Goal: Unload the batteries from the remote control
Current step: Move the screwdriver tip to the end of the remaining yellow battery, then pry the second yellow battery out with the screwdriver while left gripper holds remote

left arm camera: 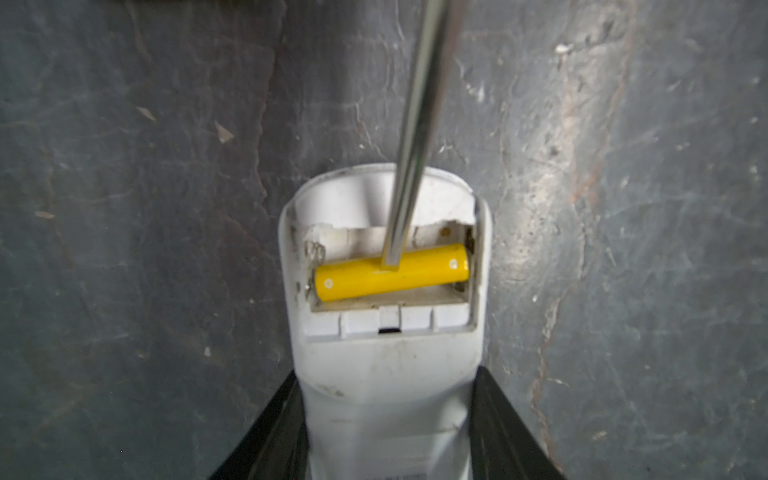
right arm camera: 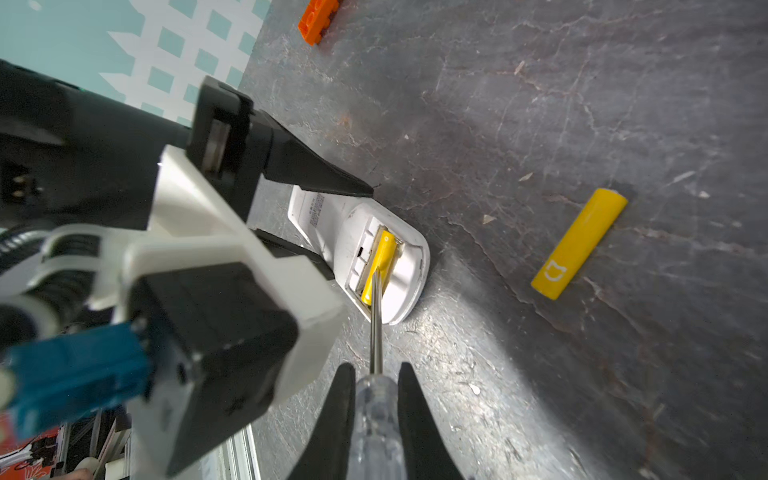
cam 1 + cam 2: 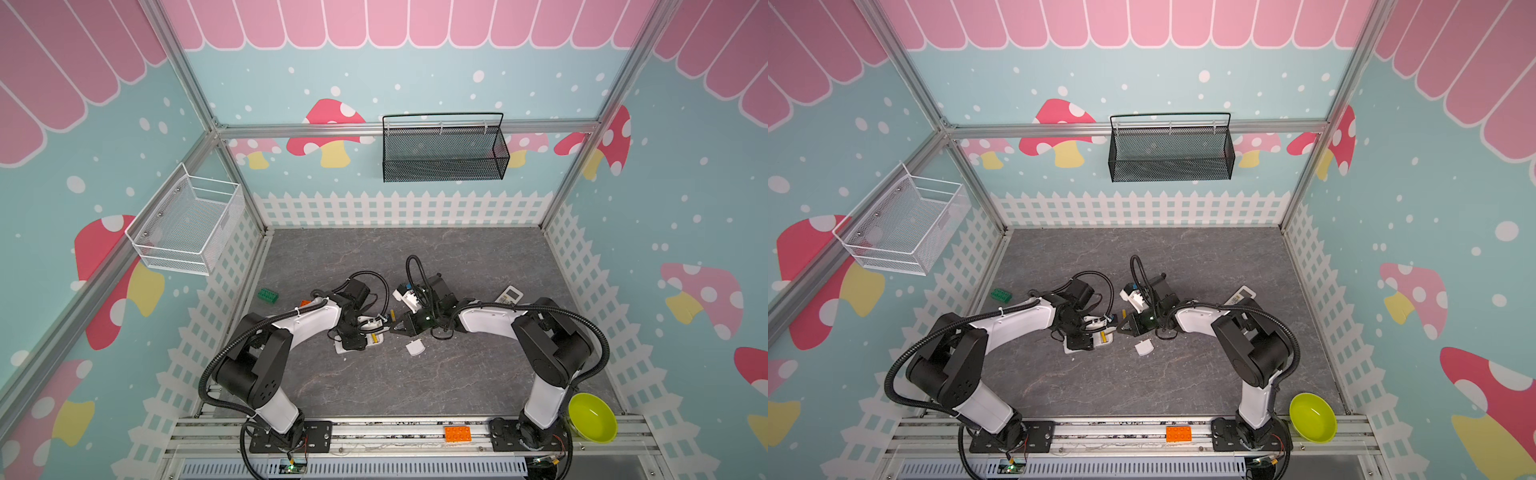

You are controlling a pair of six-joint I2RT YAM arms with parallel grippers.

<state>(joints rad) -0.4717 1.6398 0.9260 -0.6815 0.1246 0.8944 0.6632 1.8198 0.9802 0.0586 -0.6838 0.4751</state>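
The white remote control (image 1: 386, 374) lies back up on the table, and my left gripper (image 1: 386, 399) is shut on its body, one black finger on each side. Its battery bay is open, with one yellow battery (image 1: 390, 272) lying slightly askew inside. My right gripper (image 2: 376, 370) is shut on the clear handle of a screwdriver (image 2: 376, 415). The metal shaft (image 1: 415, 124) slants down and its tip rests on that battery. A second yellow battery (image 2: 579, 243) lies loose on the table beyond the remote. In both top views the two grippers (image 3: 353, 338) (image 3: 397, 328) meet at mid-table.
The loose white battery cover (image 3: 414, 347) lies just right of the remote. Another white remote (image 3: 509, 295) sits behind the right arm. A green brick (image 3: 267, 295) and an orange brick (image 2: 316, 20) lie at the left, and a lime bowl (image 3: 592, 417) at the front right.
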